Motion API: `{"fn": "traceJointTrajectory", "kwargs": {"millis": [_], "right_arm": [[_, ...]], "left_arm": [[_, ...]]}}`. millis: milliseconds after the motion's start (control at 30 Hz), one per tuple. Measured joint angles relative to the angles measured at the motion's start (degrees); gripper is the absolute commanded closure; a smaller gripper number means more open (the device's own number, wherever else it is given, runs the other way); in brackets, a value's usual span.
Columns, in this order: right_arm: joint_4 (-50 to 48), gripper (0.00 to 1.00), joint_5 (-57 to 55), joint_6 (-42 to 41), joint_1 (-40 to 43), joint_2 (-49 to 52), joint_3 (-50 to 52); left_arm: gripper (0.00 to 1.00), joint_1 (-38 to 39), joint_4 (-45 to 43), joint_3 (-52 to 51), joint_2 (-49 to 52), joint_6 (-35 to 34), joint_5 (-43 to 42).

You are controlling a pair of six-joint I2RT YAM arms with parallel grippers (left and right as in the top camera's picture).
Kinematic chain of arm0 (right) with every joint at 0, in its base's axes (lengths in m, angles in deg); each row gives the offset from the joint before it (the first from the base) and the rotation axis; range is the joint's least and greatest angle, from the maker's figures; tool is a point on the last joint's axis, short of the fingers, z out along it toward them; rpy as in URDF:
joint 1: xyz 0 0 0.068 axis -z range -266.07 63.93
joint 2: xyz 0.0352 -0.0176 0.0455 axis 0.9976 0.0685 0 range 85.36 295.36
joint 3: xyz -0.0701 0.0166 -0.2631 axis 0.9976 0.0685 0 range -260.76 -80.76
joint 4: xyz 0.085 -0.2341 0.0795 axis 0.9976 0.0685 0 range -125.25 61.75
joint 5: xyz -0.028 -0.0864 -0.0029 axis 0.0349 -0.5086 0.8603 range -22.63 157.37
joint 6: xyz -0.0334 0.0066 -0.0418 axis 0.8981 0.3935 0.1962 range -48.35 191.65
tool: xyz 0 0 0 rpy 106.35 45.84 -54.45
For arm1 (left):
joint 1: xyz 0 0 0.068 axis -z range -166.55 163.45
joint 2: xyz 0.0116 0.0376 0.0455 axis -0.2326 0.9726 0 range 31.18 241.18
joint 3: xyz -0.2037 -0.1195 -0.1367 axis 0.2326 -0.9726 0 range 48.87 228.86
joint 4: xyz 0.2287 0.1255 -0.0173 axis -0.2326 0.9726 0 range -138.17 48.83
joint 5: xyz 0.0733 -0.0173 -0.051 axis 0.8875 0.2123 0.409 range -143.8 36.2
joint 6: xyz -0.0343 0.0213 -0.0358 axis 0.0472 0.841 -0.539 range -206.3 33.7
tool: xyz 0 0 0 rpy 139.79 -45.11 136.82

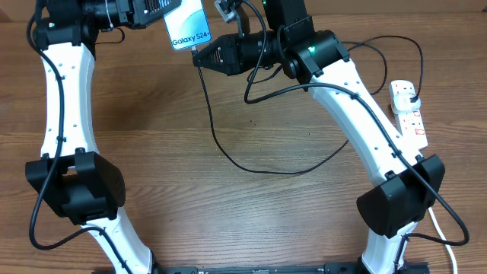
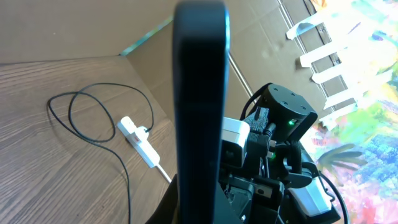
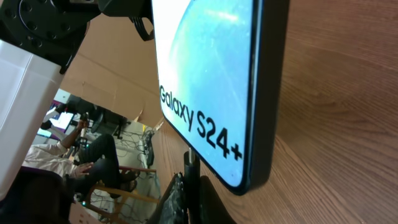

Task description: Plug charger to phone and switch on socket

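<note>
My left gripper is shut on the phone, holding it above the table at the far side, its light blue "Galaxy S24+" screen up. In the left wrist view the phone stands edge-on in the jaws. My right gripper is shut on the charger's connector tip, which sits right at the phone's lower end; I cannot tell whether it is in the port. The black cable loops over the table to a white plug in the white socket strip.
The socket strip lies at the right edge of the wooden table with its thick white cord running toward the front. It also shows in the left wrist view. Cardboard walls stand beyond the table's far edge.
</note>
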Motion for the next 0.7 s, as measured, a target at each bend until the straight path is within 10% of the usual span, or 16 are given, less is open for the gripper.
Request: {"fn": "traceJointTrajectory", "kwargs": {"millis": [700], "right_arm": [[-3.39,0.96,2.05,-5.99,0.55,0.33,0.70]], "left_arm": [[0.96,-0.35,-0.37,0.02,0.00,-0.04,0.68]]}}
